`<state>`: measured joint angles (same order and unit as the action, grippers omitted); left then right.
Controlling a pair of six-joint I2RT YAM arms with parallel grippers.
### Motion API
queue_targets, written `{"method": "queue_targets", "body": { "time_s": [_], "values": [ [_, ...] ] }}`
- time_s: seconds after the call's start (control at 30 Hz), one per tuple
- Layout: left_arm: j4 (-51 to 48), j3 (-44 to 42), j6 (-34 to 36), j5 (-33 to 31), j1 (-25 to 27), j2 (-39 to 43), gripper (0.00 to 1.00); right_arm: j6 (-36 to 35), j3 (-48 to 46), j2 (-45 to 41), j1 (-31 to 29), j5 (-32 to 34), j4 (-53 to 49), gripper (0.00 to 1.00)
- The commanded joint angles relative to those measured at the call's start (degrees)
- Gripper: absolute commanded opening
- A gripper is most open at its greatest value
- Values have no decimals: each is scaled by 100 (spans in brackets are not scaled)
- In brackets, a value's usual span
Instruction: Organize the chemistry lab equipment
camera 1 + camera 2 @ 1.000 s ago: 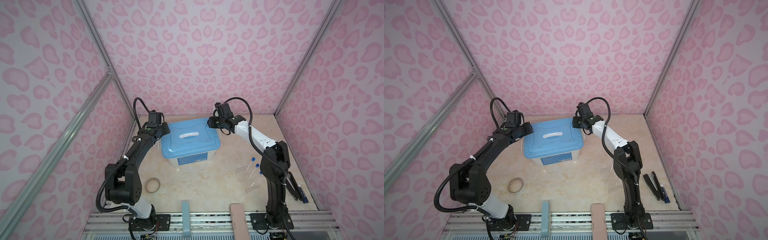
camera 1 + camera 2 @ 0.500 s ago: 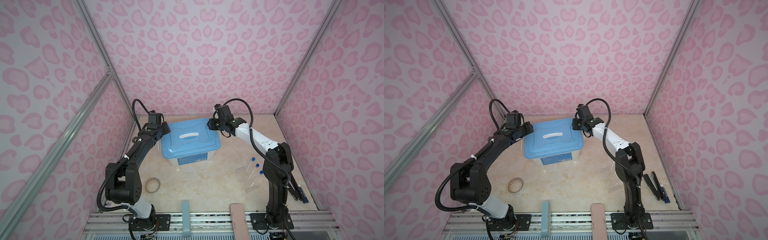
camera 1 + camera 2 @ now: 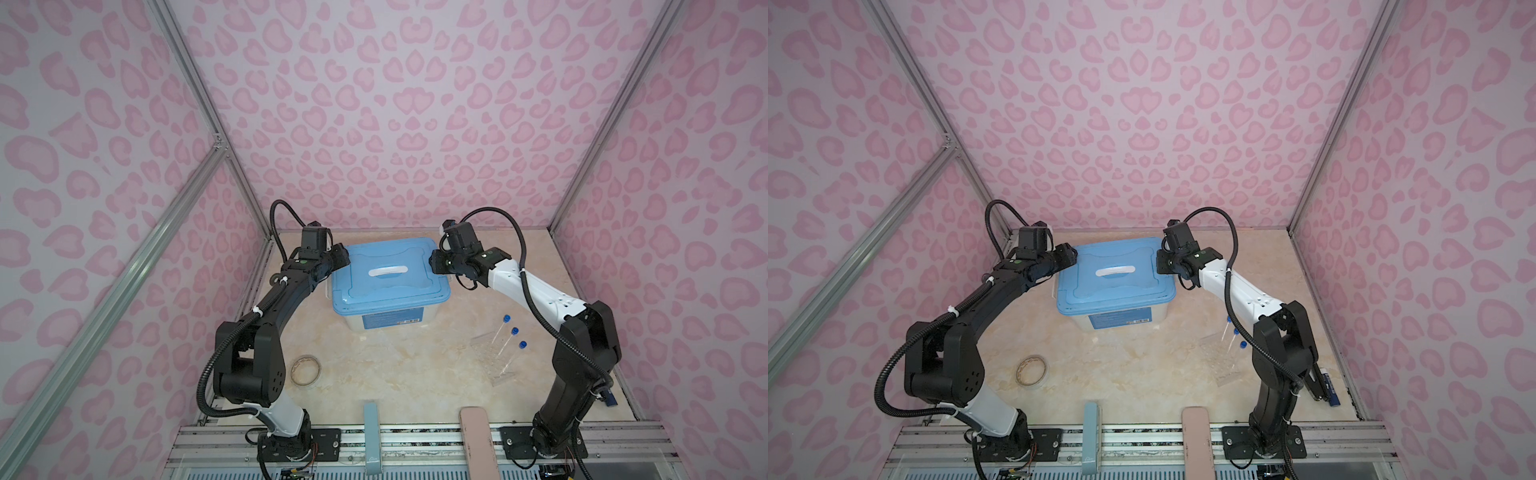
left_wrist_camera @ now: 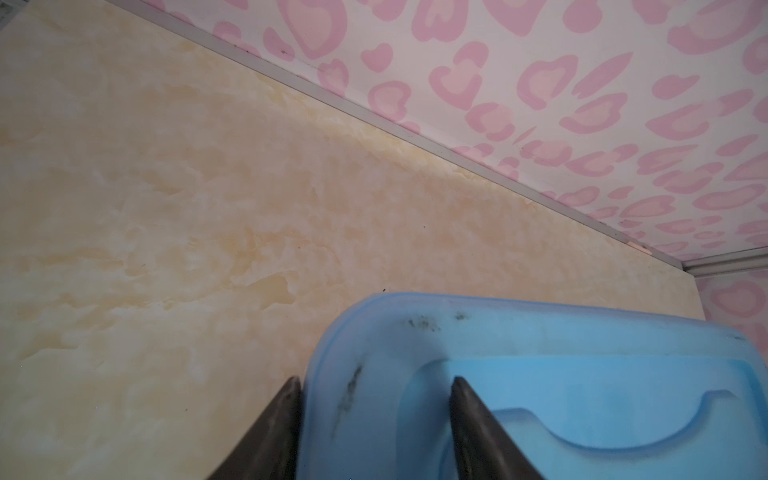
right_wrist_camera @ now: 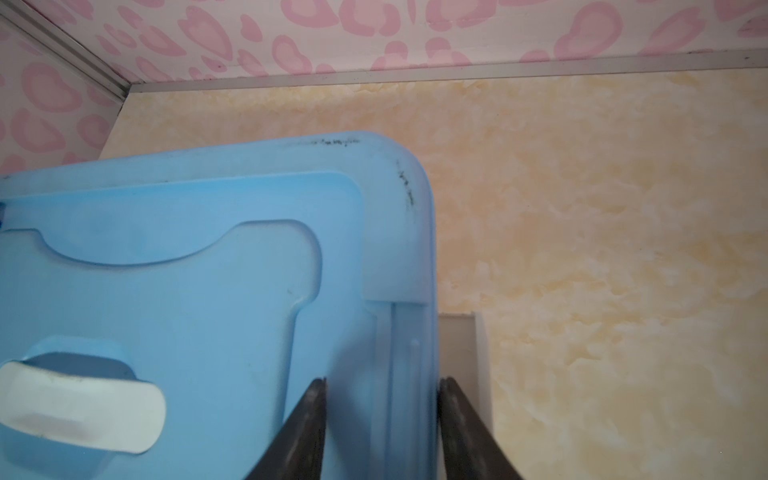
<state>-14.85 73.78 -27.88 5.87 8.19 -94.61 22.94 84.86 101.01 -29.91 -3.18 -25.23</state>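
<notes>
Left gripper (image 4: 374,380): jaws apart, astride the edge of the blue lid (image 3: 374,291) on the tub (image 3: 390,324), on the left arm's side. Right gripper (image 5: 382,380): same on the opposite edge. I can't tell if either bites. Over the last second both have moved to the right, the tub and its lid shifting with them. I read this as the start of lid removal. The blue-capped tubes (image 3: 505,340) lie front-right of the tub and the round dish (image 3: 305,371) front-left, both loose on the table.
</notes>
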Motion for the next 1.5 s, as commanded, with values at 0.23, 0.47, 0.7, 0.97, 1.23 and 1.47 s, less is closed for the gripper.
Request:
{"method": "queue_targets", "body": {
  "time_s": [0.23, 0.47, 0.7, 0.97, 1.23, 1.47],
  "values": [
    [-1147, 938, 364, 482, -456, 437, 93, 24, -143, -2, 52, 161, -802, 45],
    [-526, -582, 37, 1971, -834, 1475, 98, -11, -160, -42, 57, 4, -708, 46],
    [276, -1690, -184, 2883, -930, 1630, 98, -41, -292, -95, 75, -218, -490, 46],
    [748, -2183, -256, 2866, -932, 1536, 97, -18, -399, -82, 93, -390, -353, 46],
    [-99, -1965, 105, 2227, -898, 1792, 71, 8, -616, -152, 63, -350, -260, 45],
    [-886, -1548, 397, 1495, -653, 1650, 57, -1, -729, -196, 30, -259, -263, 45]
  ]
}}
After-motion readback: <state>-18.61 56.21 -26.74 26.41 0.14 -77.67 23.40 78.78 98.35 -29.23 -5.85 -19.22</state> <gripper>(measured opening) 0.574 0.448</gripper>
